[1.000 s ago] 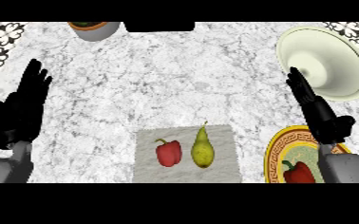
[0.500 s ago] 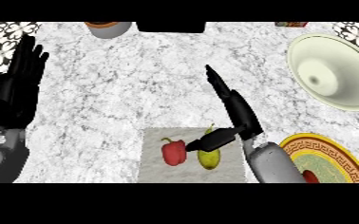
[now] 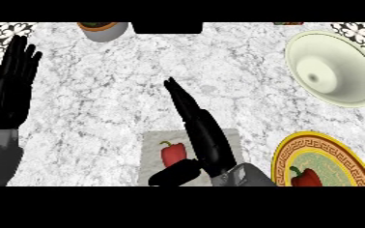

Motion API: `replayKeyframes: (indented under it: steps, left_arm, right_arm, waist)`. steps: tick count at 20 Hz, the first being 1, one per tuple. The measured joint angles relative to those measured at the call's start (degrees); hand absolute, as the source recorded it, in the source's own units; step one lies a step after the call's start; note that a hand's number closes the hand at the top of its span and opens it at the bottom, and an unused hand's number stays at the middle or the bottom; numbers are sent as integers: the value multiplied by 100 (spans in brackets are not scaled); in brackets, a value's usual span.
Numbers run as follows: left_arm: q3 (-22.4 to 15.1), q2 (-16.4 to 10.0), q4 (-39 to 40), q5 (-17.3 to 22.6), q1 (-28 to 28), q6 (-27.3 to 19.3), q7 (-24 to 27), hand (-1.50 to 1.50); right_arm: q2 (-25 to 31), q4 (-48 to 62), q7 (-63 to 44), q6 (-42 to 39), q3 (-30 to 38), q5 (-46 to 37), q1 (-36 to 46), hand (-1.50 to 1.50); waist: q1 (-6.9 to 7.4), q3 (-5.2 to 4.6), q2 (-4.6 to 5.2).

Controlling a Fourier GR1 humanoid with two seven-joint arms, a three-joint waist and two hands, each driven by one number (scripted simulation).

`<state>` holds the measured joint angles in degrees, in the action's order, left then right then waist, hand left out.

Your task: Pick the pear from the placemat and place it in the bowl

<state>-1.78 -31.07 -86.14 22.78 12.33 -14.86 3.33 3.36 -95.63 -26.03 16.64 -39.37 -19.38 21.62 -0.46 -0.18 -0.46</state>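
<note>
The pear shows nowhere; my right hand point(image 3: 206, 140) lies over the spot on the grey placemat point(image 3: 152, 143) where it stood. That hand's fingers are straight and point away from me, and the thumb sticks out to the left at the mat's near edge. A red pepper point(image 3: 173, 154) sits on the mat just left of the hand. The cream bowl point(image 3: 330, 69) stands at the right edge, well beyond the hand. My left hand point(image 3: 17, 87) rests open at the left edge, fingers up.
A yellow patterned plate point(image 3: 288, 149) with a second red pepper point(image 3: 306, 177) lies at the lower right. A grey pot point(image 3: 105, 30) and a black object point(image 3: 167, 27) stand at the counter's far edge.
My right hand has swung left from beside the bowl and plate onto the placemat. It now covers the pear, which showed half a second ago. The left hand has moved forward.
</note>
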Motion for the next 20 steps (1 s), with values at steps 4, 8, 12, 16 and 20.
replayKeyframes:
  steps: [4,8,12,16,20]
  left_arm:
    - [15,93,127,-45,-7,41,143,0]
    - [57,105,161,-39,-14,102,189,0]
    - [69,142,226,-51,-36,175,281,0]
    - [89,136,208,-58,-13,214,259,0]
    - [43,204,180,-133,61,140,185,0]
  right_arm:
    - [307,-479,-1433,-774,161,-269,647,-150]
    - [680,-816,-2662,-1940,457,198,1211,-150]
    - [966,-857,-3255,-2910,613,1062,1581,-150]
    - [1252,-805,-3464,-3429,662,1950,1821,-150]
    - [1579,-641,-3550,-3753,694,2732,2060,-150]
  waist:
    - [-33,0,0]
    - [-23,0,1]
    - [9,1,16]
    - [32,2,17]
    - [30,5,22]
